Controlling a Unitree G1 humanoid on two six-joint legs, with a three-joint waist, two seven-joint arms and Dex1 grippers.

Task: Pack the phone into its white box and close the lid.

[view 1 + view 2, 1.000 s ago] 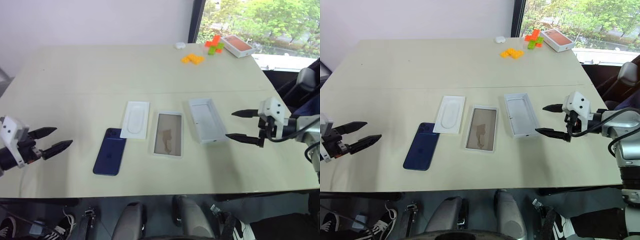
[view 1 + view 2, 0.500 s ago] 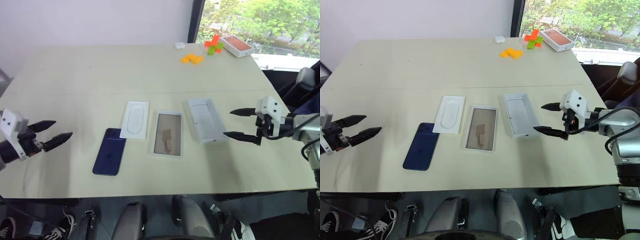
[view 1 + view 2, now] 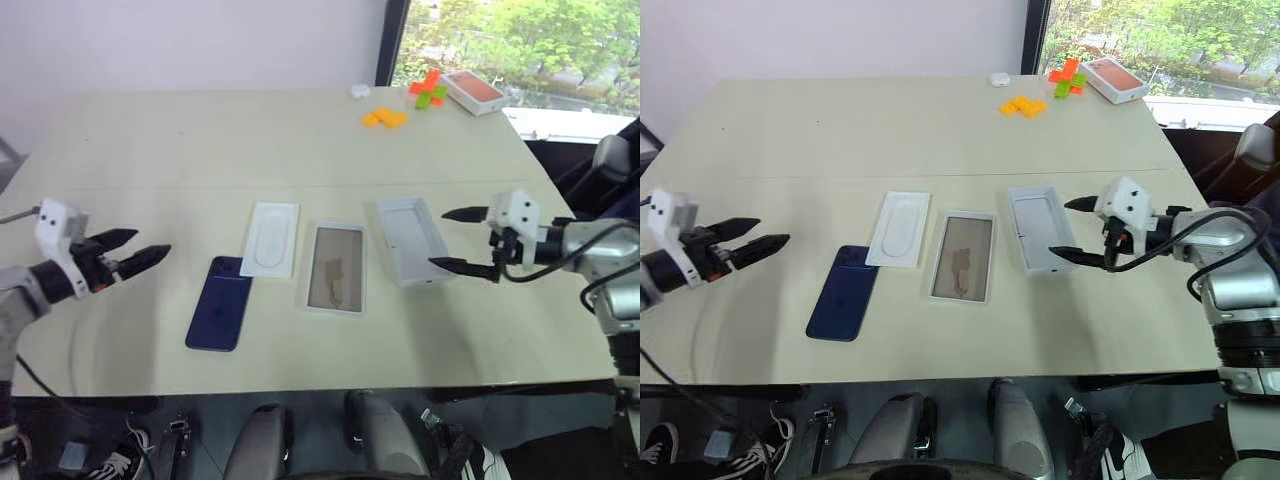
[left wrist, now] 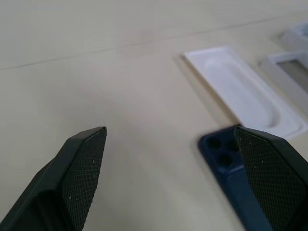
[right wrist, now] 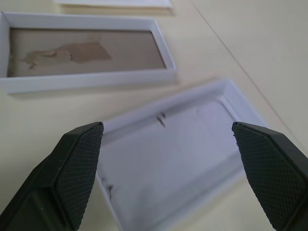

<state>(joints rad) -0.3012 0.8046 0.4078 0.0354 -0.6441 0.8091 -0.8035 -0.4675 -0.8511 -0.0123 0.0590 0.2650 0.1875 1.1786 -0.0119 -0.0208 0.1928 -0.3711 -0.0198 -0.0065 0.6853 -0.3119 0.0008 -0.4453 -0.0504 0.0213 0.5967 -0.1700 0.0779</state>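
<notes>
Office or lab-type room. Large plain cream table against bare pale wall. Dark-framed window at far right corner, green trees outside. Loose cables and pair of sneakers on floor under near edge. Bright toy blocks and orange-topped box at far end suggest test setup.

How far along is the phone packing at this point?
Nothing is packed yet. The phone lies on the table, outside the white box, and the lid sits open side up beside it. The left claw is open near the phone, the right claw open by the lid. Packing and closing remain.
</notes>
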